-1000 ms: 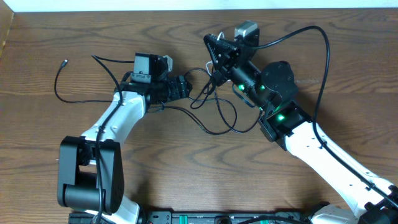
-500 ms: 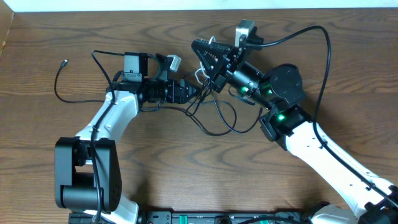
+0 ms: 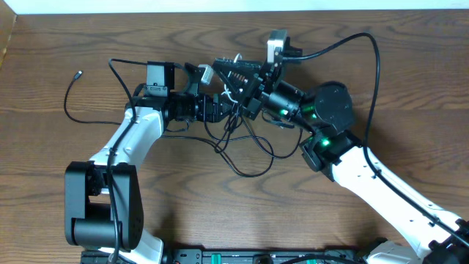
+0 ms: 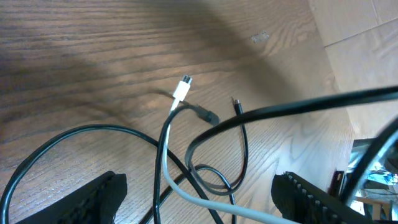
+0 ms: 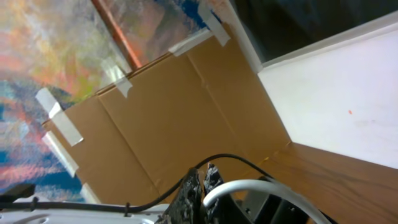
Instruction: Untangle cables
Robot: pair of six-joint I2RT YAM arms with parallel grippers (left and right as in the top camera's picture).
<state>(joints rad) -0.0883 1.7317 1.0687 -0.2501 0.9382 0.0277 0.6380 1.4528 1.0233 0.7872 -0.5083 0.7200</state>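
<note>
Wooden table (image 3: pixel 44 161), tangled cables (image 3: pixel 242 158), left gripper (image 4: pixel 199 182) apart, right gripper (image 5: pixel 201 180) clamped on cables.

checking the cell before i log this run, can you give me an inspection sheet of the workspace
surface: brown wooden table
job's things: black cables tangled mid-table between the two arms; white cable threaded through them; one loose black strand lying apart at the far left
clutter: nothing seen
grippers: left gripper open, with cables passing between its fingers; right gripper raised and tilted up, looks shut on the white cable
cables: thick black arm wire arcs over the table by the right arm
surroundings: taped cardboard panel and white wall beyond the table
</note>
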